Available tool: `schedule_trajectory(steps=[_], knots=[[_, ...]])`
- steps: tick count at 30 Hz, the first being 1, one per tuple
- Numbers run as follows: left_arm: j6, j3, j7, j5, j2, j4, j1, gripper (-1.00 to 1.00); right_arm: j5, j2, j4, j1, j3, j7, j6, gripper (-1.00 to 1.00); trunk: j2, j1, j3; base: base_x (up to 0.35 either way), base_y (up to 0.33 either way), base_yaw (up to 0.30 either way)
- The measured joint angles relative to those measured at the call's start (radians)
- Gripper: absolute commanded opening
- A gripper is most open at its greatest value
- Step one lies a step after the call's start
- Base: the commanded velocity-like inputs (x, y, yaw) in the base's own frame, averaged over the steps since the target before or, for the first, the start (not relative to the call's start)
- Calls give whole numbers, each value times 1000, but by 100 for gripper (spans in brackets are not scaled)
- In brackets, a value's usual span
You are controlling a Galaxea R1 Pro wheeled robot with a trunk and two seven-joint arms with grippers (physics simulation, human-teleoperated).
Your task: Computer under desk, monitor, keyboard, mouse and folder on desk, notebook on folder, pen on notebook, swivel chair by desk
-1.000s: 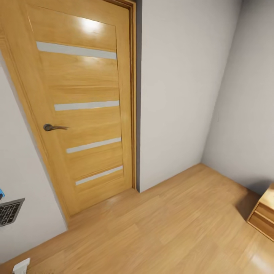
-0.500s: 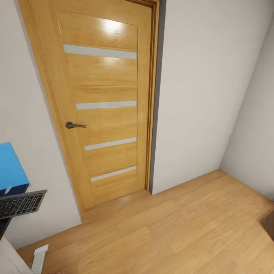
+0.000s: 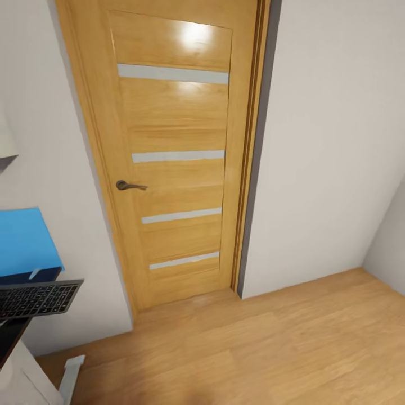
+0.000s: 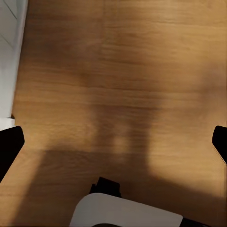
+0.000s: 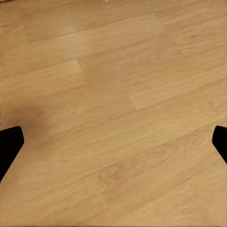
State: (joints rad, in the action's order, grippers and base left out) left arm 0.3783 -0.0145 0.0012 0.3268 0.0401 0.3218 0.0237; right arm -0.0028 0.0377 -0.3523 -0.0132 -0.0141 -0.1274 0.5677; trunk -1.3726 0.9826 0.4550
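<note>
Bedroom door [image 3: 180, 163] and bare wood floor [image 3: 270, 349] face the robot in transit; keyboard [image 3: 36, 298] and blue panel [image 3: 25, 242] sit far left. Both grippers hang wide open, empty. Next, likely: turning left toward them.

Wood plank floor [image 3: 292, 349], white furniture base [image 3: 70, 377] standing on it at lower left near the wall.

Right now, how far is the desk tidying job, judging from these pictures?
Little looks finished. The dark grey keyboard lies on a dark surface at the head view's left edge, with the bright blue upright panel behind it. Nothing is in hand: both wrist views show open jaws over the wooden floor. The other items are left to check.
</note>
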Motion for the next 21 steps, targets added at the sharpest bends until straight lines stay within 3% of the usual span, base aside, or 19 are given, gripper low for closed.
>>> schedule_trajectory(steps=[10, 21], knots=[[0, 0, 0, 0, 0, 0, 0, 100, 0, 0, -2, 0, 0, 0, 0, 100, 0, 0, 1, 17, -36, 283], [-1, 0, 0, 1, 0, 0, 0, 100, 1, 0, -3, 0, -1, 0, 0, 100, 0, 0, 1, -172, 0, 288]])
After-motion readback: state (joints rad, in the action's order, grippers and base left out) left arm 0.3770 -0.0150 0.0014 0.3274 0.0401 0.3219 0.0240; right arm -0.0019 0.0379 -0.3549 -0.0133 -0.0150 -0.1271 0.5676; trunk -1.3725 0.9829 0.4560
